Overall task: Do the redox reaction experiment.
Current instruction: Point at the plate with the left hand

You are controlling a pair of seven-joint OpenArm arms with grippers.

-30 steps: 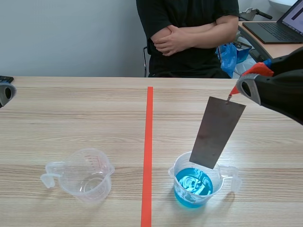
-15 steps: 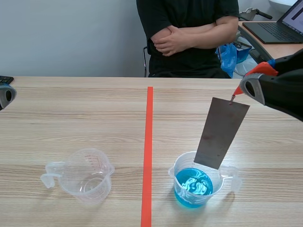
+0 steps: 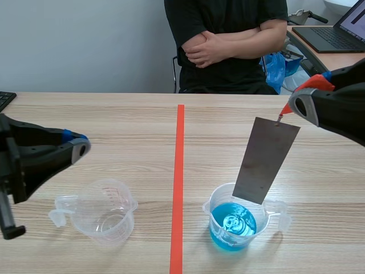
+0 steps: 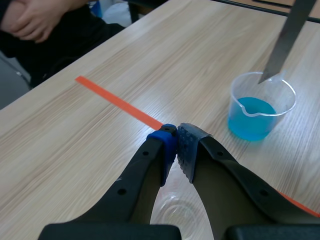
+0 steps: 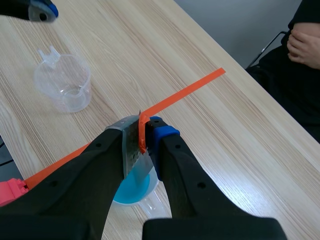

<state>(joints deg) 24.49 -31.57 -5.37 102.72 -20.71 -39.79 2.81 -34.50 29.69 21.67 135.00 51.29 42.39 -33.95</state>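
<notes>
In the scene view, a pale wooden table (image 3: 114, 125) is running away toward a plain grey wall (image 3: 74, 45), and an orange-red tape line (image 3: 179, 171) is dividing it down the middle. A person (image 3: 228, 40) is sitting behind it with arms folded, a blue bag (image 3: 279, 67) is lying beside them, and a laptop (image 3: 336, 31) is standing on a desk further back. The left gripper (image 3: 80, 147) is hovering above the empty clear cup (image 3: 105, 211). The right gripper (image 3: 291, 107) is holding a red clip that is gripping a metal plate (image 3: 266, 160) by its upper edge. The plate is hanging tilted, with its lower end at the mouth of the cup with blue liquid (image 3: 236, 222); I cannot tell if it is touching the liquid. In the left wrist view, the fingers (image 4: 186, 147) are pressing together on nothing, the empty cup is lying under them, and the blue cup is standing well ahead. In the right wrist view, the fingers (image 5: 162, 137) are pinching the red clip that holds the plate, seen on edge, directly over the blue cup, while the empty cup is standing across the tape line.
</notes>
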